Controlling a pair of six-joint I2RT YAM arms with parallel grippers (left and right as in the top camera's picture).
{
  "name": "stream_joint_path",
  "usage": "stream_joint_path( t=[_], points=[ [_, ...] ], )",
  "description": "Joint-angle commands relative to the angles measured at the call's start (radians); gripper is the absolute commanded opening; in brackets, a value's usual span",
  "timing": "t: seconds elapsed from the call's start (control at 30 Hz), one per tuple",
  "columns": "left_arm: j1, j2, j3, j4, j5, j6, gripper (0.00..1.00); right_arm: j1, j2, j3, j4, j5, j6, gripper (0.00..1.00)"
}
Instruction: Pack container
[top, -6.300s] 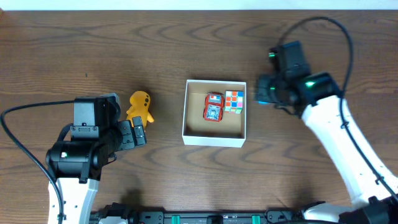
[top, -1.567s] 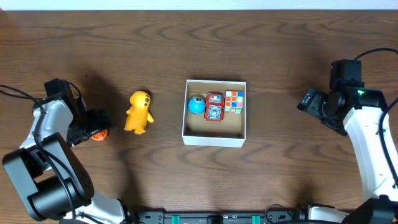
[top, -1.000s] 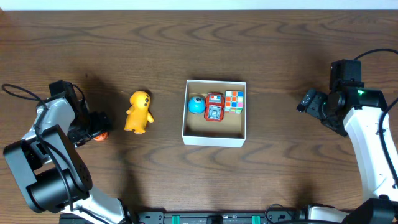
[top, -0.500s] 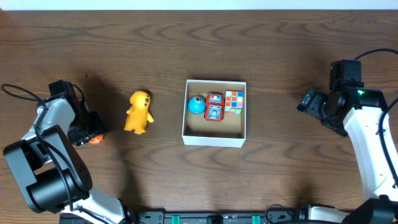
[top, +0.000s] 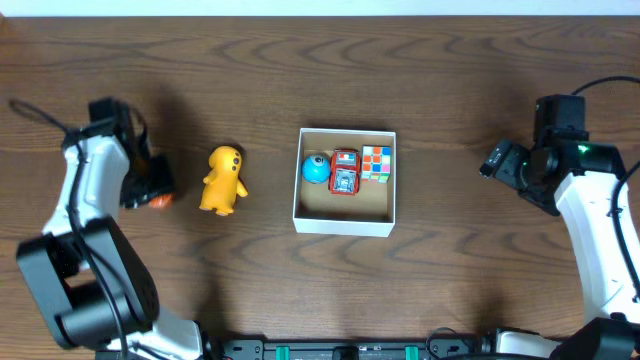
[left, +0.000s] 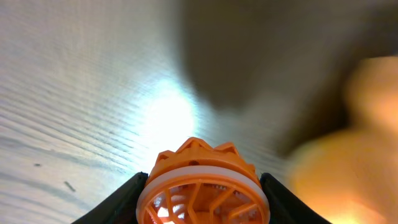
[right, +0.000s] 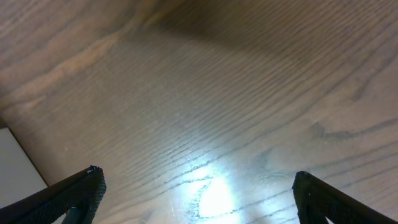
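Container (top: 343, 226) sits centre frame on the wood table (top: 300, 60), open top up. Inside, along its upper edge, left to right: blue ball (top: 316, 169), red car (top: 344, 172), colour cube (top: 376, 163), packed side by side. The lower half of the floor is bare cardboard.

Left arm runs up the left edge of the overhead view and bends right at the wrist. Left gripper (top: 152, 196) is lifted above the table, clamped on an orange ridged toy (top: 159, 201). The wrist view shows the toy (left: 203, 186) pinched between both fingers (left: 121, 200), clear of the table. Yellow figure (top: 222, 180) lies just right of that gripper, between it and the container, touching neither.

Right arm comes up from the lower right with its wrist pointing left. Right gripper (top: 493, 160) is well clear of the container's right wall. Its fingers (right: 81, 193) are spread wide and hold nothing.
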Motion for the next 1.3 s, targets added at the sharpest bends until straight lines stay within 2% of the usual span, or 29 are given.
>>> stream_joint_path(
  t=[0.0,0.13,0.3,0.47,0.63,0.9,1.27],
  points=[
    [-0.101,-0.106,0.095,-0.041,-0.004,-0.005,0.12,-0.048,0.006,-0.002,0.005,-0.049,-0.016,0.99],
    [-0.263,-0.201,0.158,-0.069,-0.004,-0.004,0.06,-0.077,0.006,-0.002,0.004,-0.056,-0.034,0.99],
    [-0.488,-0.28,0.166,-0.064,-0.003,0.0,0.06,-0.078,0.007,-0.002,0.004,-0.055,-0.034,0.99],
    [-0.725,-0.276,0.166,-0.06,-0.003,0.031,0.06,-0.077,0.007,-0.002,0.003,-0.055,-0.034,0.99],
    [-0.907,-0.228,0.166,0.021,-0.003,0.102,0.06,-0.077,0.007,-0.003,-0.002,-0.056,-0.041,0.99],
    [-1.028,-0.1,0.166,0.181,0.0,0.131,0.06,-0.077,0.007,-0.003,-0.015,-0.055,-0.042,0.99],
    [-1.041,0.058,0.166,0.195,0.026,0.13,0.06,-0.077,0.007,-0.003,-0.019,-0.055,-0.042,0.99]
  ],
)
